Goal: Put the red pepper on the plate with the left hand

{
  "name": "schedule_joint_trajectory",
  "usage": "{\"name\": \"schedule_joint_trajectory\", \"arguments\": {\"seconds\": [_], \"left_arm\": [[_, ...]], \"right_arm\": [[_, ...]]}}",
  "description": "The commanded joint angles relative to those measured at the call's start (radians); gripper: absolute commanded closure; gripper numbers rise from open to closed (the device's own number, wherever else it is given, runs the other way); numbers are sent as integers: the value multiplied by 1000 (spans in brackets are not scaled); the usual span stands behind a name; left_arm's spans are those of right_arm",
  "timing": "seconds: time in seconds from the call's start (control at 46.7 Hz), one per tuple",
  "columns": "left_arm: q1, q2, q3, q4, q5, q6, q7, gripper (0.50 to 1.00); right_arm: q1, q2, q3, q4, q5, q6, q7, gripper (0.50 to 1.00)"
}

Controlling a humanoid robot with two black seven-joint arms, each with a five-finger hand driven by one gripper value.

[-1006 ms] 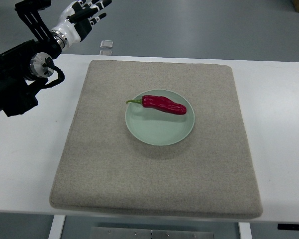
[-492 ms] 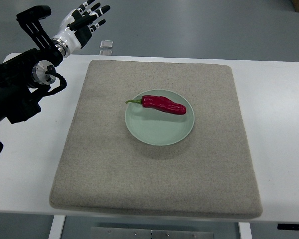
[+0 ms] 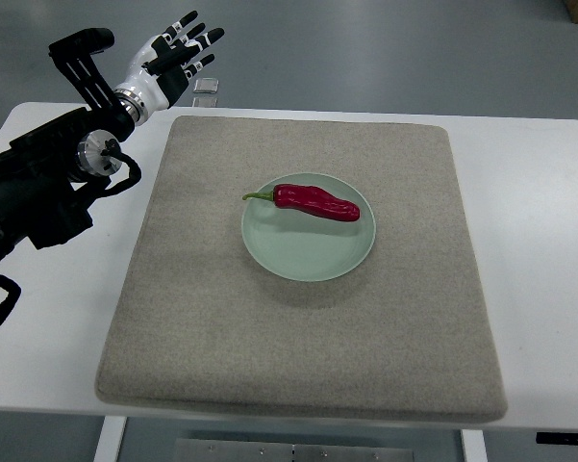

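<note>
Left robot hand (image 3: 173, 65): raised at the upper left of the view, past the far left corner of the mat; fingers (image 3: 200, 40) spread apart and holding nothing; white palm, black finger segments.
Left arm (image 3: 48, 183): black, coming in from the left edge, lying over the left part of the surface.
Red pepper (image 3: 315, 202): lying on its side on the far half of the plate, green stem pointing left, stem tip reaching out over the plate's left rim; well apart from the robot hand.
Plate (image 3: 303, 255): round, pale green, near the middle of the mat; carries only the pepper.
Mat (image 3: 298, 356): square, beige, felt-like; covers most of the middle of the surface.
Surface (image 3: 548, 241): white, showing around the mat on the left, right and far sides.
Small clear object (image 3: 207, 86): at the far edge of the surface, just beside the robot hand's fingertips; too small to identify.
</note>
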Motion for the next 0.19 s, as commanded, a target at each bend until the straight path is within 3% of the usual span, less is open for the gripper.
{"name": "schedule_joint_trajectory", "arguments": {"seconds": [0.0, 0.171], "left_arm": [[0, 0, -1, 1, 0, 1, 0, 514], [0, 0, -1, 7, 0, 1, 2, 514]], "right_arm": [[-9, 0, -1, 11, 0, 1, 1, 572], [-25, 0, -3, 15, 0, 3, 7, 572]]}}
